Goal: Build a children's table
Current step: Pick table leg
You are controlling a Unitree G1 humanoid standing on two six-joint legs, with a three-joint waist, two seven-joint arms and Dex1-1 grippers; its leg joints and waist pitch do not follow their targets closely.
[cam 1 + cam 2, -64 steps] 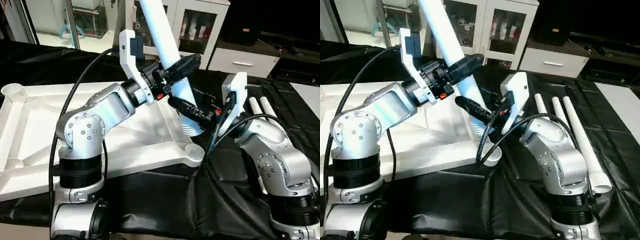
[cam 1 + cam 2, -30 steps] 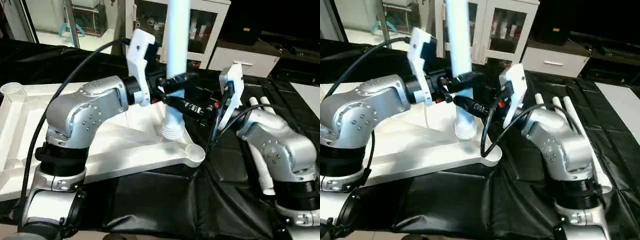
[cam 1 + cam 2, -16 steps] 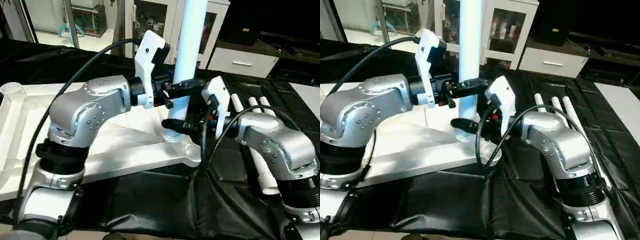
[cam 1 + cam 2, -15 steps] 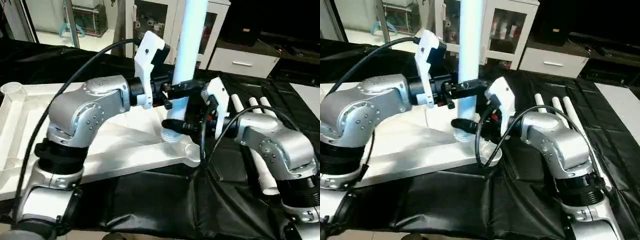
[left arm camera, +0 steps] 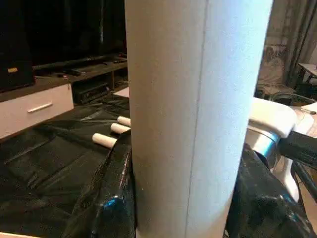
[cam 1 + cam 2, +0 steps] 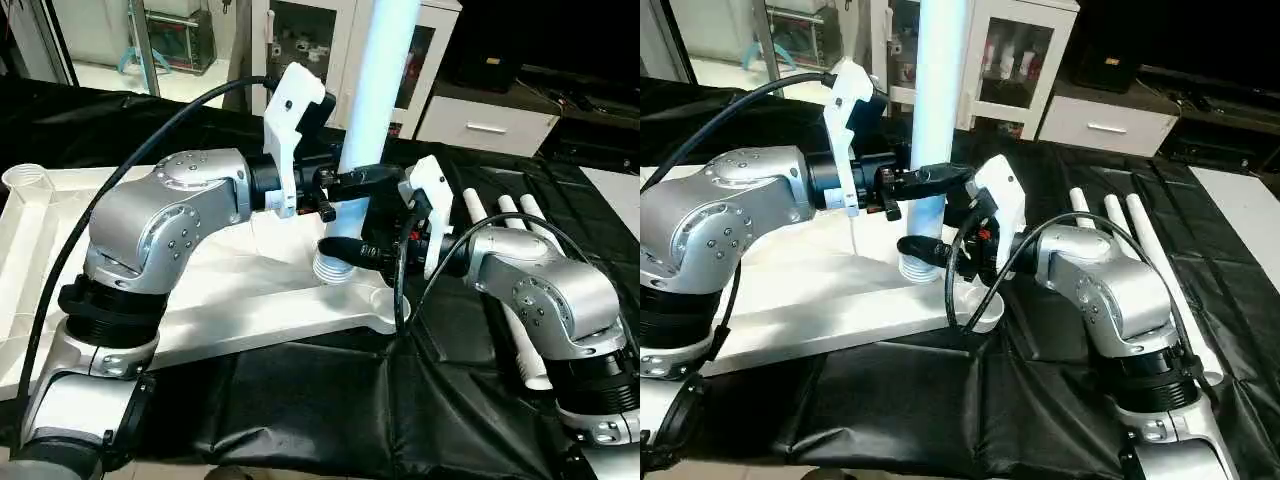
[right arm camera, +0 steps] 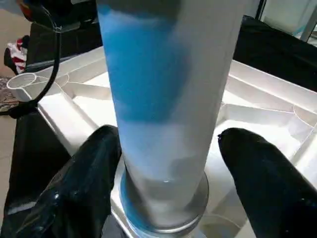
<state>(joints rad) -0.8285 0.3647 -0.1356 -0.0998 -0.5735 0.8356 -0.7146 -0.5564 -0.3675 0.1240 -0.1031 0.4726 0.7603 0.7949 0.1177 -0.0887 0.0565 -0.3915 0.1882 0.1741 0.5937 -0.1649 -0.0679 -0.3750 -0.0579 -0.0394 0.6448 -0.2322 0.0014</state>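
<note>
We see the desk (image 6: 300,400) draped in black sheeting, and on it the tabletop (image 6: 60,250) of the children's table, lying underside up with its ribs and raised rim showing. We take the tabletop as our landmark.

A round corner socket (image 6: 385,300) sits at the tabletop's near corner on the robot's right; another socket (image 6: 25,180) sits at the far corner on the robot's left.

One leg (image 6: 365,120), long, white and round, stands close to upright over the tabletop, just inward of the near right socket. Its ribbed lower end (image 6: 335,270) is above the ribbed underside, beside that socket, not in it. We cannot tell whether the end touches the tabletop.

Our left gripper (image 6: 350,182) reaches across the tabletop from the left and has the leg clasped partway up, one black finger (image 5: 111,198) on each side of the shaft, pressed against it, jaws about half spread.

Our right gripper (image 6: 345,250) comes in from the tabletop's right edge, lower on the same leg, just above the ribbed end. Its fingers (image 7: 79,188) straddle the shaft, about half spread; from the wrist view a little space shows on one side, so we cannot tell if it grips.

Three spare legs (image 6: 1130,240) lie side by side on the sheeting, off the tabletop's right edge, beyond the right forearm.
</note>
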